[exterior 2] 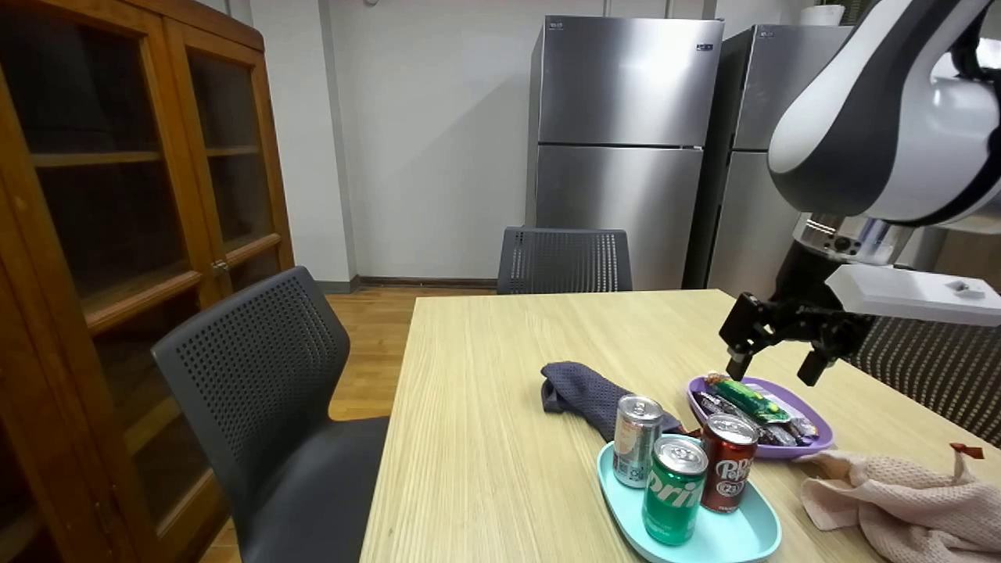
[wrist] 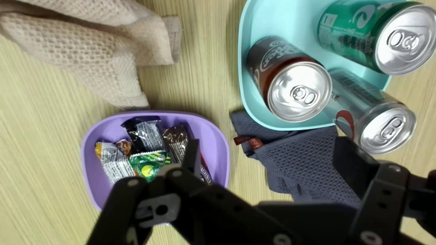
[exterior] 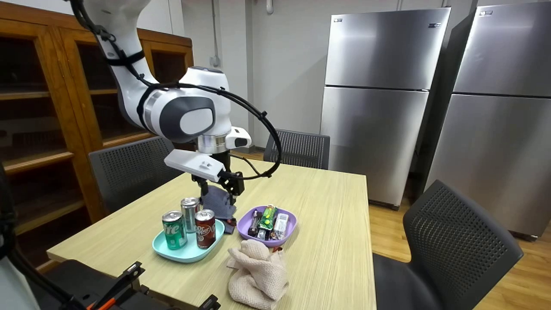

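Descend slowly with empty gripper [exterior 2: 773, 372] spread wide, skirting the silver can [exterior 2: 636, 442] on the navy waffle cloth's [exterior 2: 583, 392] near side, and purple tray [wrist: 219, 146], right.

The tool [exterior 2: 774, 371] points downward, jaws spread wide.

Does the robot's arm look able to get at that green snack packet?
Probably yes: its pincer is open and empty, and the green packet lies uncovered on top of the other snacks in the purple bowl.
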You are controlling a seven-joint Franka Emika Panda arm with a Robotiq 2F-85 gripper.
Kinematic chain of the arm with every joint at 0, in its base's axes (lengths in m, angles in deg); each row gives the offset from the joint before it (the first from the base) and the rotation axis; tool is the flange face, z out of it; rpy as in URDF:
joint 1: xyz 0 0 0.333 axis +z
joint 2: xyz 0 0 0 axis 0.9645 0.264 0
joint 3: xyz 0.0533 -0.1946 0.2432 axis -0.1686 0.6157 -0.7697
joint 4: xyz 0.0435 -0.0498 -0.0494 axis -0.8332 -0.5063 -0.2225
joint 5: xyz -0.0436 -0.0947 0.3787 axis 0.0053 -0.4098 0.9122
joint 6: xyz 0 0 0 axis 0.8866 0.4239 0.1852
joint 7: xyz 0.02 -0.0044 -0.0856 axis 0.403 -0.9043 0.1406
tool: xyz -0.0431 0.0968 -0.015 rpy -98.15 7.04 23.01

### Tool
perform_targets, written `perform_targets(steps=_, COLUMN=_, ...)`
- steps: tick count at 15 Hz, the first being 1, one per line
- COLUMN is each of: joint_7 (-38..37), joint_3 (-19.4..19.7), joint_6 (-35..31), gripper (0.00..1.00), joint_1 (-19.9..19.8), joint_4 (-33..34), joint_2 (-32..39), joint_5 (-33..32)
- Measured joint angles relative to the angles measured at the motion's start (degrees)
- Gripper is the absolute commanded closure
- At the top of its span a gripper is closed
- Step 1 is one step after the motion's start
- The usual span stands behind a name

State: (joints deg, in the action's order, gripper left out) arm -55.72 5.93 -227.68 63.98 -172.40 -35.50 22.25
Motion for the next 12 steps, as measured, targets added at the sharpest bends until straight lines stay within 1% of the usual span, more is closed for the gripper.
perform_targets(steps=3, joint_7=0.99, joint_3=2.35, joint_6=4.21, gripper=0.0, joint_1=3.09, joint_4=-0.88, joint_2=-3.41, joint_5=2.16)
perform_targets(steps=7, joint_7=0.99, joint_3=7.13, joint_6=7.68, gripper=0.0, joint_1=6.97, joint_4=-1.59, joint_2=-6.53, joint_5=0.98)
perform_targets(steps=9, joint_7=0.99, joint_3=8.63, joint_6=8.5, gripper=0.0, joint_1=8.05, joint_4=-1.69, joint_2=-7.33, joint_5=0.03)
perform_targets(steps=12, joint_7=0.99, joint_3=9.12, joint_6=8.7, gripper=0.0, joint_1=8.47, joint_4=-1.78, joint_2=-7.64, joint_5=-0.17)
